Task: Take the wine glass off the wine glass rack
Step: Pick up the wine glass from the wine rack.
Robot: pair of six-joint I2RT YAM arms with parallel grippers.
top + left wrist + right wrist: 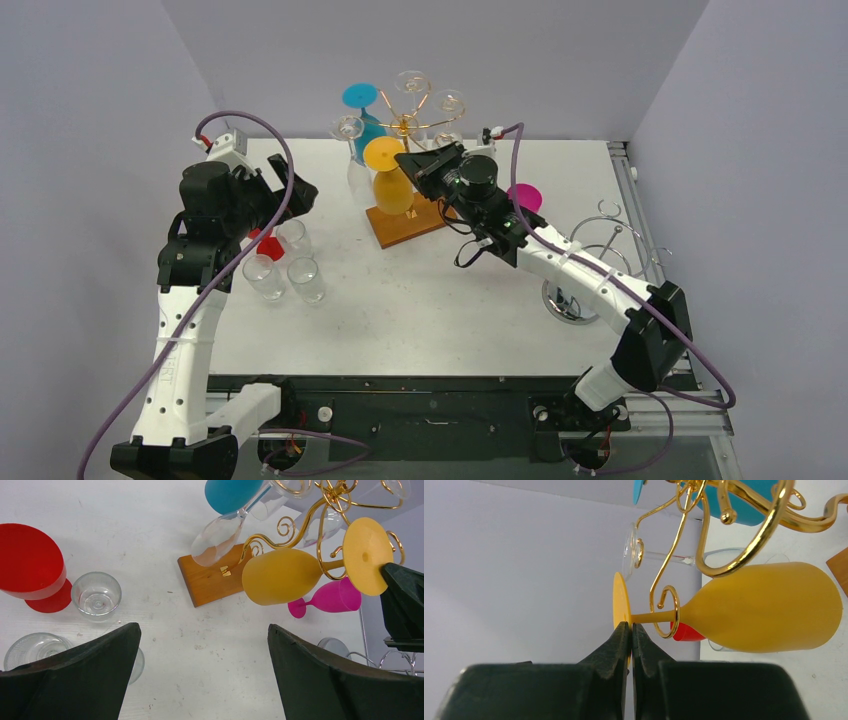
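Note:
The gold wine glass rack (pixel 405 125) stands on its wooden base (pixel 408 226) at the back centre. A yellow wine glass (pixel 391 190) hangs from it bowl down, its stem through a gold curl (pixel 669 611). My right gripper (pixel 405 160) is shut on the rim of that glass's yellow foot disc (pixel 620 600); the closed jaws (pixel 631 626) pinch the disc edge-on. The left wrist view shows the yellow wine glass (pixel 282 577) on the rack (pixel 325 510). My left gripper (pixel 204 630) is open over bare table, left of the rack, holding nothing.
A blue glass (pixel 360 97) and clear glasses (pixel 355 165) also hang on the rack. A red goblet (pixel 30 565) and three clear tumblers (pixel 265 275) stand under my left arm. A pink glass (pixel 330 597) stands right of the base. A chrome stand (pixel 600 250) sits at the right.

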